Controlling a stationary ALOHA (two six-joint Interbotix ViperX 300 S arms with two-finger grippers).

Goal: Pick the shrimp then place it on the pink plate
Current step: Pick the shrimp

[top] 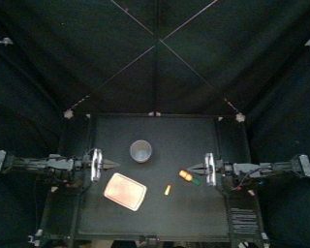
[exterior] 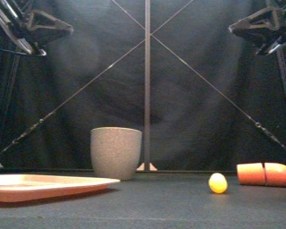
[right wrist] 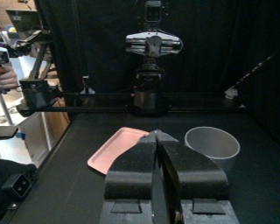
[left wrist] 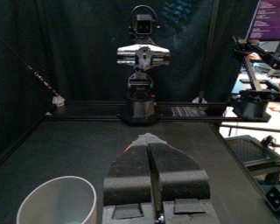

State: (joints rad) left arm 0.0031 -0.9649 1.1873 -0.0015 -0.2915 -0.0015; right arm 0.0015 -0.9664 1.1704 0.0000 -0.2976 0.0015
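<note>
Table point(top: 184, 213), shrimp point(top: 186, 175), pink plate point(top: 125, 190), left hand point(left wrist: 152, 142), right hand point(right wrist: 160, 136) closed

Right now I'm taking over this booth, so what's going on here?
Nothing is being handled yet. The left pincer and right pincer hang shut and empty at their own sides of the table. The orange shrimp lies on the table nearer the right one, apart from the pink plate.

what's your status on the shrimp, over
Both shut, left claw and right claw parked at the sides. Shrimp untouched on table, pink plate empty. Small yellow toy lies between them.
</note>
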